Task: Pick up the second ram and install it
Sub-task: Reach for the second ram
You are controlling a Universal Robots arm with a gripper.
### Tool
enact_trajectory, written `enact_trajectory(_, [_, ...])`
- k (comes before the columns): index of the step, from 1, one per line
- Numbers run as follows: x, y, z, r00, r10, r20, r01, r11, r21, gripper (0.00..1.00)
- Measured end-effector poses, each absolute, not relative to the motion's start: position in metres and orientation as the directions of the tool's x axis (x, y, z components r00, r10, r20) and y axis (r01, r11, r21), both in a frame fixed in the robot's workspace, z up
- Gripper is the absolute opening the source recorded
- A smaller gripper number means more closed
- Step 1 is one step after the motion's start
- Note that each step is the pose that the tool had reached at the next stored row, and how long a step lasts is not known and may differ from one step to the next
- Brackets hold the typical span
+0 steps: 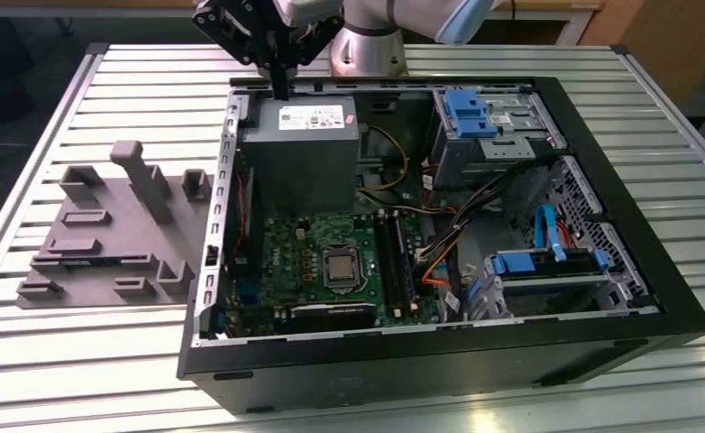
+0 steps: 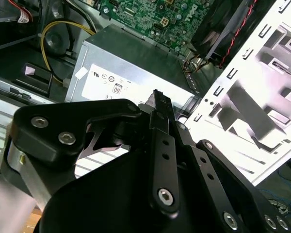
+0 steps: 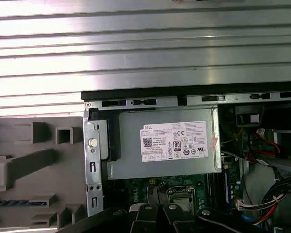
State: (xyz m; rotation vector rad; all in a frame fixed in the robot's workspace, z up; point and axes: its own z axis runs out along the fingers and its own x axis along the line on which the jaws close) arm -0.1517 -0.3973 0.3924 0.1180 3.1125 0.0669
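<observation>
Shiny ribbed bare-metal table top (image 1: 76, 361), matt grey plastic slotted fixture block (image 1: 112, 234), matt black computer case (image 1: 449, 365), dull grey sheet-metal power supply box (image 1: 298, 158) with white paper label (image 3: 174, 141), blue plastic drive brackets (image 1: 467, 113), matt black gripper (image 2: 159, 99)

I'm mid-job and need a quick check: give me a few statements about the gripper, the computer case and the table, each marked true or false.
1. The gripper hangs above the grey power supply. True.
2. The computer case is closed by its side panel. False: it lies open, and the green motherboard shows inside.
3. The grey holder sits on the exterior view's right of the case. False: it sits on the slatted table on the exterior view's left.
4. Blue brackets sit inside the case. True.
5. The gripper touches the motherboard. False: it is up by the power supply, apart from the board.
</observation>
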Motion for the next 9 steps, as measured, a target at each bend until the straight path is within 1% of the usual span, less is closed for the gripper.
enact_trajectory(9, [-0.1557,-0.3973,0.3921,-0.997,0.076,-0.025,0.075,0.996,0.044,0.11])
